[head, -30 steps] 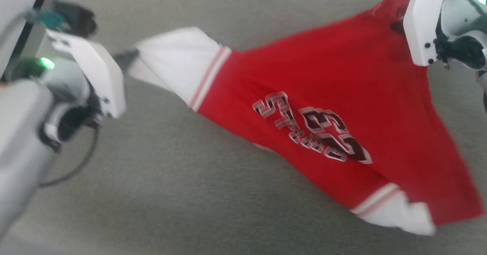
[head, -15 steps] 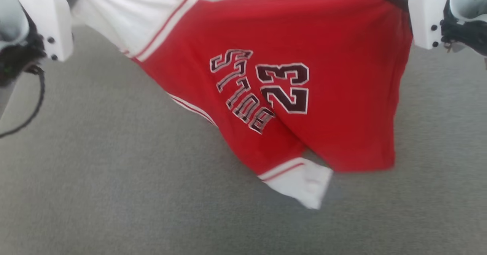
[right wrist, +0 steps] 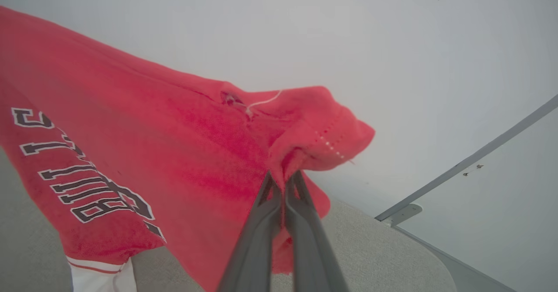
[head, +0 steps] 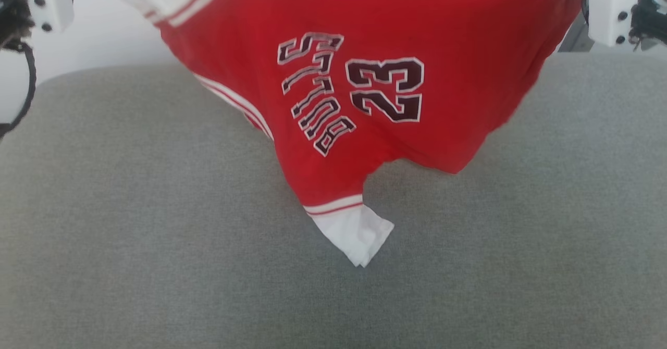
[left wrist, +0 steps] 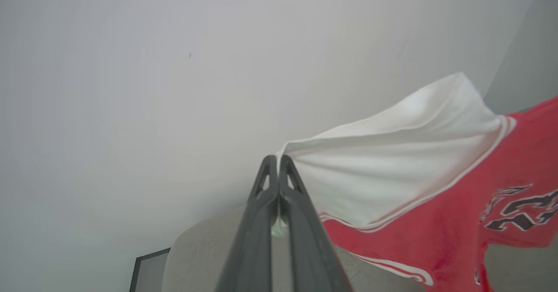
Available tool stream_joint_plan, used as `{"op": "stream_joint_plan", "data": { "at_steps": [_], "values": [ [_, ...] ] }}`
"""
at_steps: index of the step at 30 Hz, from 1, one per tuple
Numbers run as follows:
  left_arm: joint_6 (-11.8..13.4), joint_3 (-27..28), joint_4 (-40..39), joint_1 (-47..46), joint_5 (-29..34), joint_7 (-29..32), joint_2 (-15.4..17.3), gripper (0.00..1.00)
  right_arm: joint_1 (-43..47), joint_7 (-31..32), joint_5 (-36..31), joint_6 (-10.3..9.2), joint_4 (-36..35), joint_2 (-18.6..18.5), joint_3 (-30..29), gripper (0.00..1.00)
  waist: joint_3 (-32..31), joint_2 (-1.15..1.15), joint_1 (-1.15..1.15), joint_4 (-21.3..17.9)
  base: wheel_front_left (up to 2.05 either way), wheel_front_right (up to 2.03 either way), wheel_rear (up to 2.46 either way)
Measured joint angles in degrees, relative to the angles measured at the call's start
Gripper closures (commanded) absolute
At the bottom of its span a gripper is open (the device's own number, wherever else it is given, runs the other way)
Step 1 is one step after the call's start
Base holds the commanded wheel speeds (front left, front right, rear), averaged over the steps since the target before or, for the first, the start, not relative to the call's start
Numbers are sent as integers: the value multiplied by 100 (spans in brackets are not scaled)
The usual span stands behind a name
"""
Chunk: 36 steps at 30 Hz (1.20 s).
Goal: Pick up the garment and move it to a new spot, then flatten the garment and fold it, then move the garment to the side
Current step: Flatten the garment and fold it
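The garment, a red jersey with white sleeves, striped trim and dark "BULLS 23" lettering, hangs stretched between both arms above the grey padded surface. One white sleeve tip touches or nearly touches that surface. In the left wrist view my left gripper is shut on the edge of the other white sleeve. My right gripper is shut on a bunched red hem corner of the garment. In the head view the white wrist housings sit at the top left and top right corners.
A pale wall rises behind the grey surface's rounded back edge. A dark framed panel stands beside the surface in the left wrist view. A grey rail with a bracket runs along the wall in the right wrist view.
The head camera has tilted, so the whole picture shifted. Both arms have lifted the garment higher and nearer the top of the view; its body now hangs more steeply with the lower sleeve dangling.
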Motion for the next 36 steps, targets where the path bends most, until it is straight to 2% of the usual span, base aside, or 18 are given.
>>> {"op": "stream_joint_plan", "data": {
  "at_steps": [5,13,21,24,28,32,36],
  "values": [
    [-124,16,428,-400,360,-749,-313,100,-132,-498,-398,0,458,283,-221,100,236,0,0,-26,0,0,0],
    [-248,121,1742,-1562,1002,-2252,-881,100,-961,-1523,-1244,2,1661,934,-302,100,822,0,0,-88,0,0,0],
    [-48,236,2826,-2824,1741,-4403,-1220,100,-2086,-3624,-2602,2,2825,1399,-476,100,1463,0,0,-109,0,0,0],
    [-231,232,3093,-2927,1809,-4641,-1368,100,-2226,-4017,-2944,2,3267,1519,-491,100,1628,0,0,-64,0,0,0],
    [-638,126,3452,-2656,1829,-4703,-1497,100,-2040,-3974,-2904,2,3655,1727,-309,100,1693,0,0,70,0,0,0],
    [-1057,-102,3805,-2063,1690,-4503,-1614,100,-1495,-3609,-2497,2,3739,1798,71,100,1660,0,0,189,0,0,0],
    [-1157,-368,3880,-1428,1371,-4019,-1707,100,-909,-3147,-1905,2,3463,1605,489,100,1558,0,0,295,0,0,0]
  ]
}}
